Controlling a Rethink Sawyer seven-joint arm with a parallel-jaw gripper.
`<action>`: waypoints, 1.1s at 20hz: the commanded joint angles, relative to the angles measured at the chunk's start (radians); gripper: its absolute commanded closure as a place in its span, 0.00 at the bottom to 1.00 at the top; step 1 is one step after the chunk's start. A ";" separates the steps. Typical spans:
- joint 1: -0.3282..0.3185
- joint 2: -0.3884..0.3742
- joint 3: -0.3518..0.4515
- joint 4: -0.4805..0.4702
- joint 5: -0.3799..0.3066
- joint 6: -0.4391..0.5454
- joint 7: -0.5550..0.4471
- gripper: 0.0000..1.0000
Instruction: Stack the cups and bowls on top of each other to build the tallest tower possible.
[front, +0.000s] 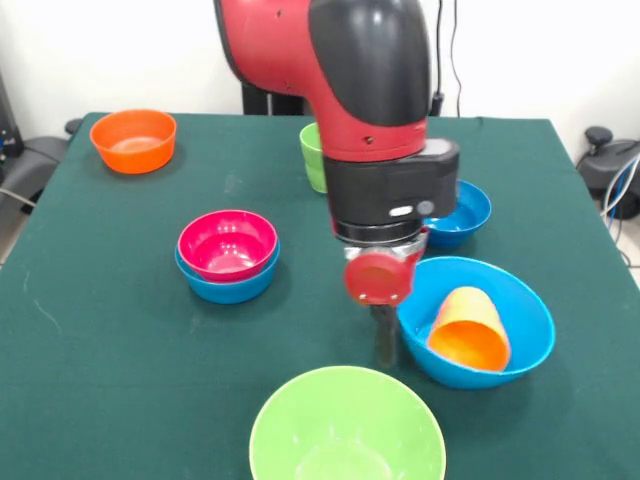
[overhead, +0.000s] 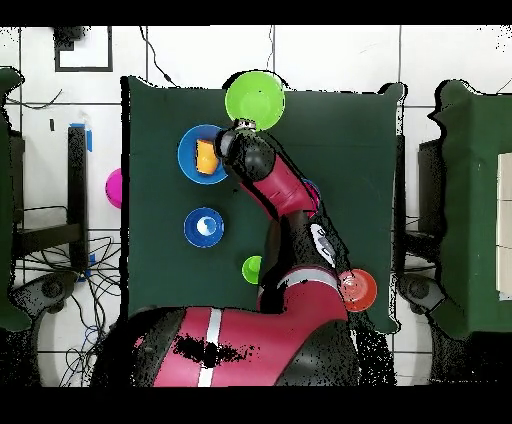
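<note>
Green cloth covers the tabletop (front: 120, 330), matte and slightly creased. No writing or brand mark can be read on any item.

Items, all glossy round plastic:
- Large lime green bowl (front: 347, 425) at the near edge in the front view, its lower rim cut off by the frame.
- Large blue bowl (front: 480, 320) just right of the gripper, holding the orange-yellow cup (front: 468, 328), which lies tilted on its side with its mouth toward the camera. Its ribbing is hard to make out.
- Pink-red bowl (front: 227, 243) nested in a small blue bowl (front: 228, 285), a two-piece stack left of centre.
- Small orange bowl (front: 133, 140) alone at the far left corner.
- A second small blue bowl (front: 462, 215) behind the large blue one, partly hidden by the arm.
- Light green cup (front: 313, 158) further back, mostly hidden by the arm.
- In the overhead view a purple-pink bowl (overhead: 114, 187) shows at the tabletop's left edge, only partly visible.

Red and black arm (front: 350, 90) reaches down over the middle. The gripper (front: 384, 335) hangs between the lime green bowl and the large blue bowl. Its fingers appear as one dark narrow bar; I cannot tell whether they are parted or closed.
</note>
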 joint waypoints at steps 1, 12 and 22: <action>0.043 -0.045 0.120 0.050 0.030 0.156 0.155 0.00; 0.106 -0.093 0.026 0.036 0.008 0.253 0.187 0.00; 0.049 -0.112 -0.010 0.036 -0.026 0.301 0.106 0.00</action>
